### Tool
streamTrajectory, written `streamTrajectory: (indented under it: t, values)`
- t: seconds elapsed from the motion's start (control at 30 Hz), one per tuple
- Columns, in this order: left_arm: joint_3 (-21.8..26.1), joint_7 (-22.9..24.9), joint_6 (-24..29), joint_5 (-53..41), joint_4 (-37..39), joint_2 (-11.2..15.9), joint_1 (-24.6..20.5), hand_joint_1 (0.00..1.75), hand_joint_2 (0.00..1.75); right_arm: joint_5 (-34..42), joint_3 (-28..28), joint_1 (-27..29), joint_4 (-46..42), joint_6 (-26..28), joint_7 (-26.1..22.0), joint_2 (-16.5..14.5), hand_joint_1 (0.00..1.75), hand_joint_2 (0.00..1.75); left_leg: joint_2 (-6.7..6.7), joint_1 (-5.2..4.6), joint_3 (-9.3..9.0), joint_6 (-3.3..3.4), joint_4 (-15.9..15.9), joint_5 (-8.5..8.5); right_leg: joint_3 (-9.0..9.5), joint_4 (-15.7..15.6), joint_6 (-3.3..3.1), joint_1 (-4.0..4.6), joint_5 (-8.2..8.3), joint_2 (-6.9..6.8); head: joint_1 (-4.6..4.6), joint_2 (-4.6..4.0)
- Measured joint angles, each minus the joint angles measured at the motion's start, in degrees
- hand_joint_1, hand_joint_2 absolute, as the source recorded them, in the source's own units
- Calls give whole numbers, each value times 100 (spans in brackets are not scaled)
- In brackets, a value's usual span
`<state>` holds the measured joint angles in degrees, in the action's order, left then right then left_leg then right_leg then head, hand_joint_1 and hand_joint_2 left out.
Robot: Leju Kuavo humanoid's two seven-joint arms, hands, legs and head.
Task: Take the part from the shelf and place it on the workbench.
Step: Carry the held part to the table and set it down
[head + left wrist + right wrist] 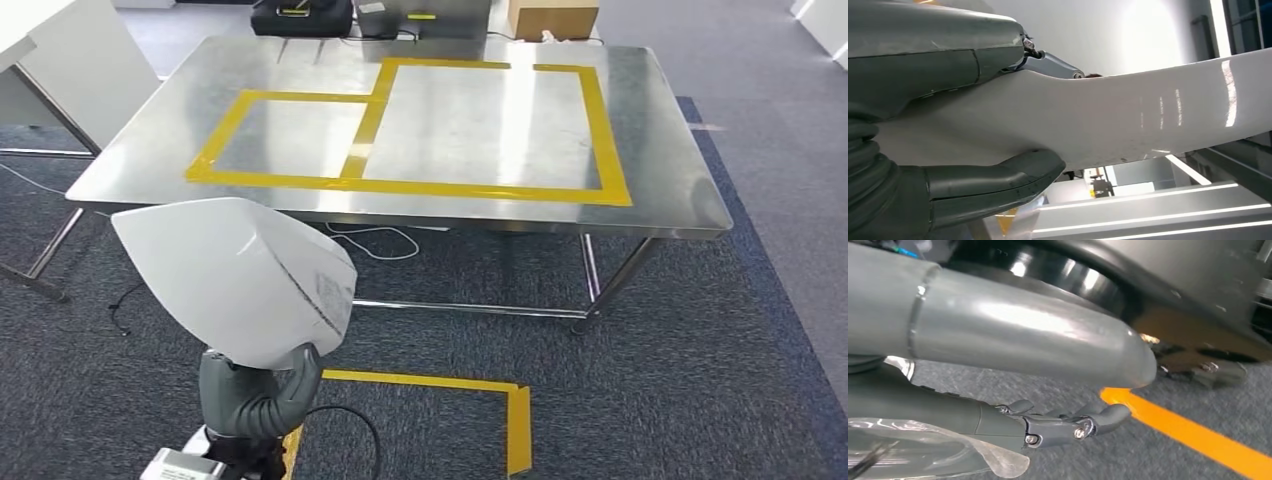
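Head view: the left hand (pixel 258 395) grips the white part (pixel 240 280) from below, held over the carpet well short of the workbench (pixel 150 150), whose yellow tape outlines (pixel 420 187) likely mark the drop zone. Advice: approach squarely and keep the part level.

Left wrist view: thumb and fingers (pixel 998 182) clamp the part's edge firmly.

Right wrist view: the right hand (pixel 1058 425) hangs over the carpet with nothing in it, fingers loosely extended.
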<state>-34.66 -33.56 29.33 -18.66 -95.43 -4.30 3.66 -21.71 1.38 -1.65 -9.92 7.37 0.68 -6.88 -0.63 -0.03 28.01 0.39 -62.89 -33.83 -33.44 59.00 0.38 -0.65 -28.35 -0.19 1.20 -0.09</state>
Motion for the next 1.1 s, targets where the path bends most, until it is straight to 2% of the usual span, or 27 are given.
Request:
streamTrajectory:
  t: [0.03,0.1,0.13,0.17,0.2,0.27,0.3,0.33,0.47,0.5,0.53,0.6,0.63,0.67,0.7,0.77,0.8,0.87,0.93,0.97,1.03,1.1]
  values:
    - [-8,-4,1,-1,-1,9,-5,175,175,-4,0,-11,0,-6,3,-1,0,0,4,11,155,-33,-283,-103,58,-22,-21,-11,-26,0,-5,0]
    - [-18,-8,2,-1,-2,25,-2,175,175,-11,0,-23,0,-14,5,-1,0,0,8,39,586,-96,-911,-379,147,-31,-39,-15,-100,4,-11,0]
    - [-20,-8,2,1,-2,32,3,175,175,-14,0,-17,0,-15,7,-1,0,0,9,53,771,-118,-1102,-447,195,-31,-36,-16,-146,6,-13,0]
    - [-21,-8,2,1,-2,38,8,175,175,-17,0,-10,0,-15,8,-1,0,0,11,65,886,-134,-1127,-399,255,-31,-30,-19,-195,8,-12,0]
    - [-24,-8,2,1,-2,45,10,175,175,-19,0,-4,0,-15,9,-1,0,0,15,74,917,-143,-971,-214,325,-31,-16,-25,-248,11,-13,0]
    - [-27,-9,2,1,-1,54,13,175,175,-26,0,-4,1,-15,10,-1,0,0,27,78,823,-141,-370,337,476,-33,33,-41,-358,20,-12,0]
    - [-31,-10,0,2,1,58,12,175,175,-31,0,-11,1,-15,15,-1,0,0,40,64,781,-124,-96,470,526,-36,69,-41,-404,23,-25,-1]
    - [-36,-12,-5,3,2,59,15,175,175,-36,0,-17,2,-16,25,-1,0,0,51,50,755,-90,72,565,546,-44,105,-37,-447,19,-33,-1]
    - [-56,-19,-28,3,3,53,13,175,175,-40,0,-32,2,-27,45,-1,0,0,41,48,678,84,205,563,568,67,231,-27,-513,-2,-30,-1]
    - [-60,-20,-32,2,2,50,4,175,175,-40,1,-39,1,-30,45,-1,0,0,41,54,634,121,226,548,470,233,251,-29,-577,2,-20,-1]
    - [-64,-20,-35,2,2,46,0,175,175,-40,1,-44,1,-30,44,-1,0,0,41,59,593,153,245,534,292,517,267,-31,-689,6,-7,-1]
    - [-67,-21,-41,2,2,45,-7,175,175,-40,2,-46,1,-31,45,-1,0,0,43,55,550,199,257,488,-195,1253,289,-29,-967,11,17,0]
    - [-68,-21,-43,2,2,45,-6,175,175,-40,1,-36,1,-31,46,-1,0,0,37,54,526,208,257,460,-426,1524,289,-28,-1043,11,23,0]
    - [-68,-21,-44,2,2,45,-6,175,175,-40,1,-25,2,-31,48,-1,0,0,27,53,489,211,257,425,-581,1619,283,-28,-1017,11,28,0]
    - [-68,-21,-45,2,2,45,-6,175,175,-41,1,-15,2,-31,49,-1,0,0,16,53,437,206,257,383,-637,1510,274,-29,-871,10,30,0]
    - [-68,-21,-46,2,2,45,-6,175,175,-41,1,-7,2,-31,50,-1,0,0,4,54,347,195,257,317,-595,1119,257,-28,-528,10,35,0]
    - [-68,-21,-46,2,2,45,-6,175,175,-41,1,-7,2,-31,50,-1,0,0,3,54,323,191,257,300,-561,985,254,-28,-423,10,35,0]
    - [-68,-21,-46,1,2,45,-6,175,175,-41,0,-7,2,-31,50,-1,0,0,3,54,316,189,257,295,-548,941,252,-28,-390,10,35,0]
    - [-68,-21,-46,1,2,45,-7,175,175,-41,0,-8,2,-31,50,-1,0,0,3,54,292,182,258,278,-505,788,242,-27,-267,10,35,0]
    - [-70,-21,-48,2,3,46,-8,175,175,-40,0,-13,3,-33,50,0,0,0,2,47,267,148,265,236,-438,592,214,-14,-194,6,34,0]
    - [-83,-19,-58,3,4,51,-28,175,175,-40,0,-10,7,-38,46,1,0,0,3,34,175,35,203,163,-218,210,115,-13,-49,3,27,1]
    - [-109,-15,-71,2,5,59,-59,175,175,-34,0,-14,9,-46,43,2,0,0,14,34,285,-68,-180,93,-29,45,19,-28,-35,5,-6,1]
